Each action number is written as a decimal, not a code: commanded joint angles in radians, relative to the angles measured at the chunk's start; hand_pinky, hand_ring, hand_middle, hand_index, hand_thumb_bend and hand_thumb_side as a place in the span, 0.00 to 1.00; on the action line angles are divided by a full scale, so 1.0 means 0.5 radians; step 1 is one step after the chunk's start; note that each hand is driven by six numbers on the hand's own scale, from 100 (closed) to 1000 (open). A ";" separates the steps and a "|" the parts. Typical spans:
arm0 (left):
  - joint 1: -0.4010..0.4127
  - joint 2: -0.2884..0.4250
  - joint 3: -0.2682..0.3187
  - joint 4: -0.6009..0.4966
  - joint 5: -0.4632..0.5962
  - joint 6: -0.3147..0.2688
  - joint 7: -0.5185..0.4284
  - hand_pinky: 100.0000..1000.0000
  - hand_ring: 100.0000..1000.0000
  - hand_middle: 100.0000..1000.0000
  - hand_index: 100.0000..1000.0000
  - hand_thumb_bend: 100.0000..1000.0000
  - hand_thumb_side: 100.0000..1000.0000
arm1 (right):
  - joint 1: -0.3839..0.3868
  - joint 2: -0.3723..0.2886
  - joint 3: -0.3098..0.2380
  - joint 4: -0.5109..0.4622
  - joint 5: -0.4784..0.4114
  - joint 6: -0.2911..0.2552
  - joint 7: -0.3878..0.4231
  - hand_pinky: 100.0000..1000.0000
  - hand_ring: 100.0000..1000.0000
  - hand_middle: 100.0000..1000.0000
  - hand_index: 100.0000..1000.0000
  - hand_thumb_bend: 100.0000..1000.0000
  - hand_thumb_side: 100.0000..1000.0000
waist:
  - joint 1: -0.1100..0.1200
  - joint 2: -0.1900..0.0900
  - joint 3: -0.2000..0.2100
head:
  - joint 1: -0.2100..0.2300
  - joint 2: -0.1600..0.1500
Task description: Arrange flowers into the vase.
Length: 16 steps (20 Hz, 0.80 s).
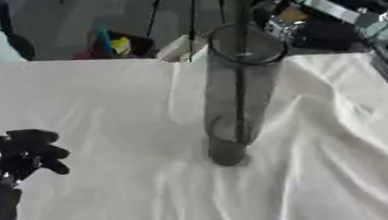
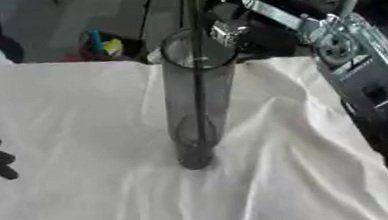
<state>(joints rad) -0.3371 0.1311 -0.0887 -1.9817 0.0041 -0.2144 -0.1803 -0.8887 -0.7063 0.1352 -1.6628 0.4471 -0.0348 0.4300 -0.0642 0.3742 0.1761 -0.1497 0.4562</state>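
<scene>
One thin dark green flower stem [image 1: 242, 85] stands inside the tall, smoky-grey transparent cylinder vase [image 1: 234, 123], which sits upright near the middle of the worktop on its creased cream cloth [image 1: 326, 170]. The stem's long axis runs close to vertical, its foot low in the vase and its top passing out through the rim and beyond the upper edge of the view.

Your right hand [image 2: 230, 31] is up behind the rim, beside the stem; its fingers are open, not closed on the stem. Your left hand [image 1: 25, 154] rests idle at the left edge, fingers open, holding nothing.

Mind the vase: it is tall and narrow on wrinkled cloth, so any sideways pull on the stem, or a knock from your right arm against the rim, could likely tip it.
</scene>
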 commanded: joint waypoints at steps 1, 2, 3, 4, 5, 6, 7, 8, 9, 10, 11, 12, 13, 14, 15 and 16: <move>-0.022 0.009 -0.014 -0.037 -0.005 -0.001 -0.010 0.47 0.58 0.63 0.68 0.00 1.00 | -0.019 -0.077 -0.049 -0.038 -0.009 -0.020 0.027 0.73 1.00 0.81 0.86 0.00 1.00 | -0.007 -0.005 -0.005 | 0.008 -0.024; -0.022 0.009 -0.014 -0.037 -0.005 -0.001 -0.011 0.47 0.58 0.63 0.68 0.00 1.00 | -0.017 -0.079 -0.051 -0.039 -0.010 -0.023 0.032 0.73 1.00 0.81 0.86 0.00 1.00 | -0.007 -0.005 -0.004 | 0.008 -0.025; -0.021 0.008 -0.015 -0.037 -0.005 0.000 -0.012 0.47 0.58 0.63 0.68 0.00 1.00 | -0.015 -0.080 -0.053 -0.040 -0.011 -0.025 0.034 0.73 1.00 0.81 0.86 0.00 1.00 | -0.007 -0.005 -0.004 | 0.008 -0.025; -0.022 0.008 -0.015 -0.037 -0.005 0.000 -0.012 0.47 0.58 0.63 0.68 0.00 1.00 | -0.013 -0.081 -0.053 -0.041 -0.011 -0.027 0.037 0.73 1.00 0.81 0.86 0.00 1.00 | -0.007 -0.004 -0.003 | 0.008 -0.025; -0.022 0.008 -0.015 -0.037 -0.005 -0.001 -0.013 0.47 0.58 0.63 0.68 0.00 1.00 | -0.011 -0.082 -0.053 -0.042 -0.009 -0.029 0.040 0.73 1.00 0.81 0.86 0.00 1.00 | -0.007 -0.004 -0.002 | 0.009 -0.024; -0.023 0.008 -0.015 -0.037 -0.005 -0.001 -0.013 0.47 0.58 0.63 0.68 0.00 1.00 | -0.008 -0.083 -0.052 -0.042 -0.007 -0.031 0.044 0.73 1.00 0.81 0.86 0.00 1.00 | -0.007 -0.003 -0.001 | 0.009 -0.024; -0.024 0.008 -0.014 -0.037 -0.005 -0.002 -0.013 0.47 0.58 0.63 0.68 0.00 1.00 | -0.005 -0.084 -0.052 -0.041 -0.004 -0.031 0.046 0.73 1.00 0.81 0.86 0.00 1.00 | -0.006 -0.002 0.000 | 0.010 -0.024; -0.024 0.008 -0.014 -0.037 -0.005 -0.002 -0.013 0.47 0.58 0.63 0.68 0.00 1.00 | -0.001 -0.084 -0.052 -0.041 -0.003 -0.031 0.048 0.73 1.00 0.81 0.86 0.00 1.00 | -0.006 -0.002 0.002 | 0.010 -0.024; -0.024 0.008 -0.013 -0.037 -0.006 -0.002 -0.012 0.47 0.58 0.63 0.68 0.00 1.00 | 0.002 -0.085 -0.052 -0.040 -0.001 -0.031 0.049 0.73 1.00 0.81 0.86 0.00 1.00 | -0.007 -0.001 0.003 | 0.010 -0.024; -0.025 0.008 -0.013 -0.037 -0.006 -0.003 -0.012 0.47 0.59 0.63 0.68 0.00 1.00 | 0.005 -0.085 -0.052 -0.040 0.001 -0.031 0.050 0.73 1.00 0.81 0.85 0.00 1.00 | -0.007 0.000 0.004 | 0.011 -0.025; -0.025 0.007 -0.013 -0.037 -0.006 -0.002 -0.012 0.47 0.59 0.63 0.68 0.00 1.00 | 0.007 -0.084 -0.052 -0.041 0.002 -0.031 0.052 0.73 1.00 0.81 0.85 0.00 1.00 | -0.008 0.000 0.005 | 0.011 -0.026; -0.026 0.007 -0.013 -0.037 -0.007 -0.003 -0.012 0.47 0.59 0.63 0.68 0.00 1.00 | 0.010 -0.084 -0.050 -0.041 0.003 -0.032 0.055 0.73 1.00 0.81 0.85 0.00 1.00 | -0.008 0.001 0.007 | 0.011 -0.027; -0.026 0.007 -0.012 -0.037 -0.007 -0.003 -0.012 0.47 0.59 0.63 0.68 0.00 1.00 | 0.013 -0.085 -0.049 -0.041 0.004 -0.033 0.058 0.73 1.00 0.81 0.85 0.00 1.00 | -0.008 0.001 0.009 | 0.011 -0.028; -0.027 0.007 -0.012 -0.037 -0.007 -0.003 -0.012 0.47 0.59 0.63 0.68 0.00 1.00 | 0.015 -0.086 -0.048 -0.042 0.004 -0.033 0.061 0.73 1.00 0.81 0.85 0.00 1.00 | -0.007 0.002 0.010 | 0.011 -0.028; -0.027 0.007 -0.012 -0.037 -0.007 -0.003 -0.012 0.47 0.59 0.63 0.68 0.00 1.00 | 0.016 -0.086 -0.049 -0.042 0.004 -0.033 0.062 0.73 1.00 0.81 0.85 0.00 1.00 | -0.007 0.002 0.011 | 0.012 -0.028; -0.027 0.007 -0.012 -0.037 -0.007 -0.004 -0.012 0.47 0.59 0.63 0.68 0.00 1.00 | 0.018 -0.088 -0.049 -0.042 0.005 -0.033 0.063 0.73 1.00 0.81 0.85 0.00 1.00 | -0.007 0.002 0.012 | 0.012 -0.027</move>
<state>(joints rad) -0.3371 0.1311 -0.0888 -1.9817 0.0039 -0.2130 -0.1844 -0.8697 -0.7177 0.1235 -1.6666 0.4465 -0.0507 0.4581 -0.0642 0.3770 0.1812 -0.1453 0.4555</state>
